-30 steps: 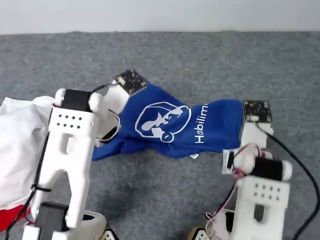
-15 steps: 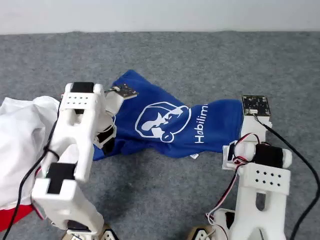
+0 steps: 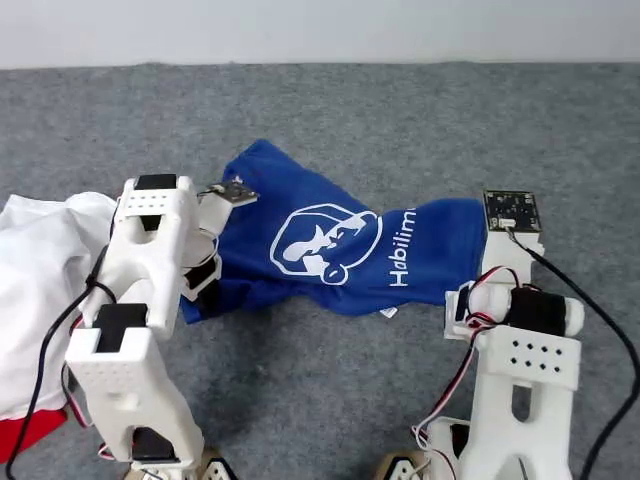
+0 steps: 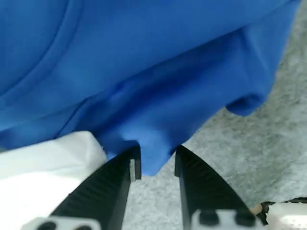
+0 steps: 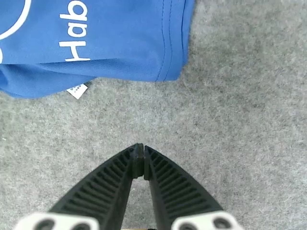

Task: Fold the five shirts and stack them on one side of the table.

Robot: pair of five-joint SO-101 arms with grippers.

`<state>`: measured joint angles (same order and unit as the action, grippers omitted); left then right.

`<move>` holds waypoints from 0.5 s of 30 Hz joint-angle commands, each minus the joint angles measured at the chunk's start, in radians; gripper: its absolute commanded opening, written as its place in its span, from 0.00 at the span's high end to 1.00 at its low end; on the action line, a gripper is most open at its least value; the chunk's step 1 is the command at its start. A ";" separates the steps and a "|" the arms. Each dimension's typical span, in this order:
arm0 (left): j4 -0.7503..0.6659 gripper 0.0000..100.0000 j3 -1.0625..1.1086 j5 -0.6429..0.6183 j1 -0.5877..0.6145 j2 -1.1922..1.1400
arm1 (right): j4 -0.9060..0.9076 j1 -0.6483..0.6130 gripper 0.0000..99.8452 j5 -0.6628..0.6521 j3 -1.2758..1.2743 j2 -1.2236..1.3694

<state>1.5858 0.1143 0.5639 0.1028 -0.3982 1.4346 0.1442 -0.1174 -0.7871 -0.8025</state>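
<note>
1. One royal-blue cotton shirt with a white round emblem and white lettering lies crumpled and spread across the middle of the grey felt-like counter.
2. One heap of white cloth sits at the counter's left edge, touching the blue shirt's left end. How many shirts it holds cannot be told.
3. One scrap of red cloth shows under the white heap at the near left corner.
4. Two white arms stand at the near side. The left arm lies over the blue shirt's left end and part of the white heap.
5. The left pincer stands narrowly parted, with the blue shirt's lower edge in the gap between its tips.
6. The right pincer is closed and empty over bare counter, near the shirt's right hem corner and a small white label.
7. One black cable runs beside the right arm.
</note>
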 commanded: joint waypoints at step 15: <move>0.112 0.76 -0.122 0.011 0.054 0.002 | 0.005 0.010 0.99 -0.012 0.051 0.002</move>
<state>1.6824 0.0345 0.5669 0.1350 -0.4012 1.4346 0.1442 -0.1174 -0.7871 -0.8025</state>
